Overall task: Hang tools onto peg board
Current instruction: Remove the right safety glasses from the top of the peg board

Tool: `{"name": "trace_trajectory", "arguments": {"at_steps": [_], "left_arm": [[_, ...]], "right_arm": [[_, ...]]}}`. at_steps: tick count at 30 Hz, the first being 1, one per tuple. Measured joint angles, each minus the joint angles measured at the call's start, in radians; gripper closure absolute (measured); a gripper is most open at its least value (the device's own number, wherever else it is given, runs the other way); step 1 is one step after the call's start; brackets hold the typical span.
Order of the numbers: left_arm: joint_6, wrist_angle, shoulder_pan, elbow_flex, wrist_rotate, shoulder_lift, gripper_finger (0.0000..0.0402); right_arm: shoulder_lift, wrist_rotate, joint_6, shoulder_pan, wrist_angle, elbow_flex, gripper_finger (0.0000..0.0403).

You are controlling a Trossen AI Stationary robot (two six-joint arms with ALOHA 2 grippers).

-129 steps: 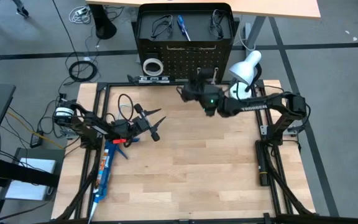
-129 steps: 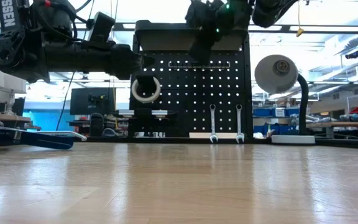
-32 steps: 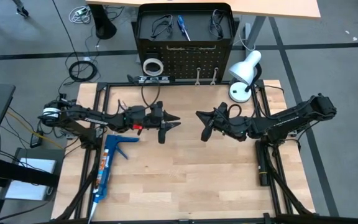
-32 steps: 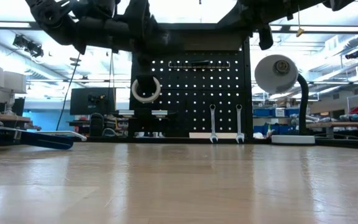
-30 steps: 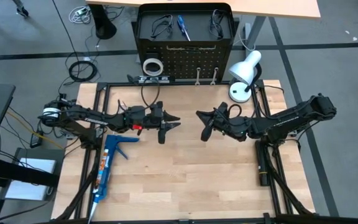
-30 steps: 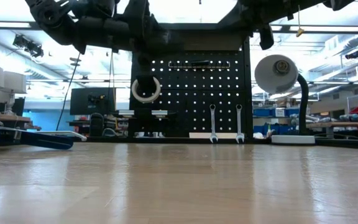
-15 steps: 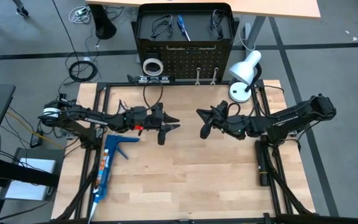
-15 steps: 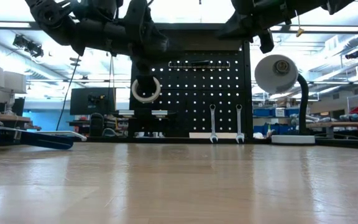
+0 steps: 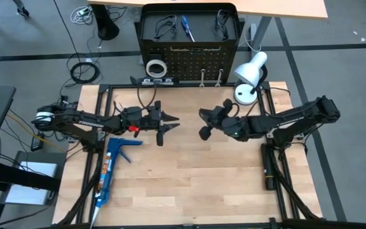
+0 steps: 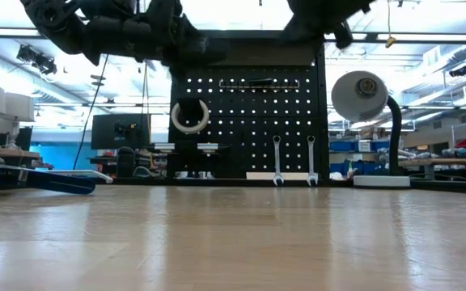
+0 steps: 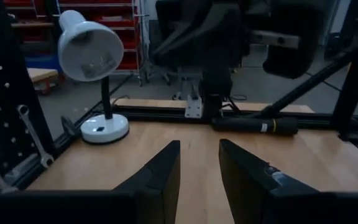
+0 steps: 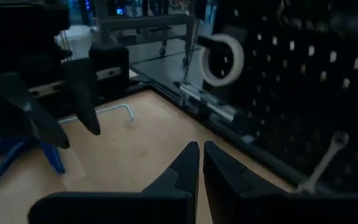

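Peg board: large upright black metal panel (image 9: 189, 63) with rows of small round holes and a black frame, standing at the far edge of the pale wood-plank worktop (image 9: 189, 184).
Tape: white ring of tape (image 10: 189, 116) hanging on the panel's left part, round and smooth.
Wrenches: two slim silver wrenches (image 10: 293, 160) hanging upright side by side low on the panel, near its right edge.
Strip: thin black strip with white marks (image 10: 259, 83) lying level across the panel's upper rows.
Top tray: blue-handled screwdriver (image 9: 187, 27) between two black wire loops (image 9: 164, 27), in the black tray on top of the panel.
Lamp: white desk lamp (image 9: 250, 73) with round base and domed shade, at the panel's right.
Caulking gun: blue, long-bodied (image 9: 110, 168), flat on the worktop's left side.
Left gripper (image 9: 165, 127): arm stretched high and level from the left edge toward the middle; fingers (image 11: 160, 174) partly apart, holding nothing.
Right gripper (image 9: 203, 124): arm reaching level from the right, facing the left one across a gap; fingers (image 12: 182, 165) closed almost tip to tip, empty.
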Motion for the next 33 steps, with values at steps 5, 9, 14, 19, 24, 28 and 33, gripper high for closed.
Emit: {"name": "trace_trajectory", "arguments": {"at_steps": [5,9,14,19,24,28,33], "left_arm": [[-0.018,-0.003,-0.003,-0.001,0.001,0.0,0.0287],[-0.053,-0.004,-0.005,-0.001,0.009,0.001,0.0287],[-0.076,-0.008,-0.006,-0.001,0.01,0.001,0.0287],[-0.075,-0.012,-0.006,-0.001,0.011,0.001,0.0287],[-0.074,-0.017,-0.006,-0.001,0.011,0.001,0.0287],[-0.073,-0.018,-0.006,-0.001,0.011,0.001,0.0287],[-0.072,-0.012,-0.006,-0.001,0.011,0.001,0.0287]], "right_arm": [[0.061,-0.016,-0.139,0.001,-0.006,0.087,0.0373],[0.1,-0.015,-0.108,0.001,-0.02,0.132,0.0372],[0.163,-0.014,-0.086,0.001,-0.032,0.14,0.0365],[0.188,0.014,-0.018,-0.01,-0.071,0.147,0.0356],[0.192,0.032,-0.01,-0.024,-0.074,0.196,0.0345],[0.191,0.031,-0.039,-0.036,-0.081,0.227,0.0338],[0.182,0.034,-0.078,-0.041,-0.093,0.237,0.033]]}}
